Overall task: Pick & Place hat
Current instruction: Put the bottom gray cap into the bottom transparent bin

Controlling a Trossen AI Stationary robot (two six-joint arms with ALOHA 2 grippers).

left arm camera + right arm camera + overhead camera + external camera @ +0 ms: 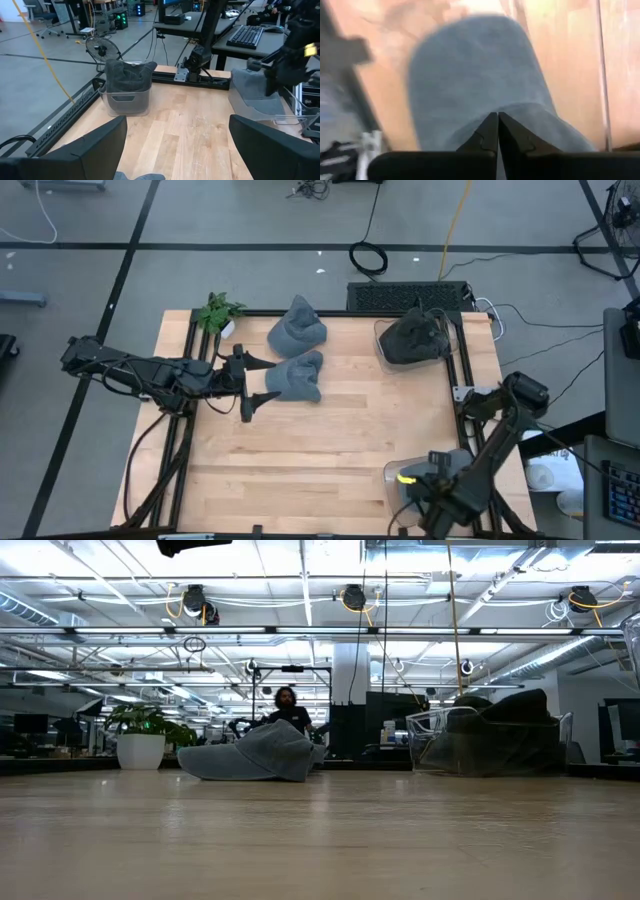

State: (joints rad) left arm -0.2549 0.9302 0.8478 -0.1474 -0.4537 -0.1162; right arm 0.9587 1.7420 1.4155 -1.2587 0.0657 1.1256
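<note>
Two grey hats lie on the wooden table: one [297,330] near the far edge, and one [296,378] in front of it, which also shows in the low view [250,755]. My left gripper [245,384] is open and level, just left of the nearer hat, with a finger on either side of the hat's left edge [140,176] and touching nothing. My right gripper [497,131] is shut on a third grey hat [480,75] over a clear bin [395,480] at the table's near right corner. My right gripper pinches the grey hat's cloth [496,107] between its two shut fingers, coming from above and pointing down. The hat spreads out below the fingers, over the clear bin [280,116]. One layer or several, I cannot tell.
A clear bin [415,340] holding dark hats stands at the far right of the table [490,740]. A small potted plant [218,311] sits at the far left corner. Black rails frame the table. A person [287,705] sits in the room beyond.
</note>
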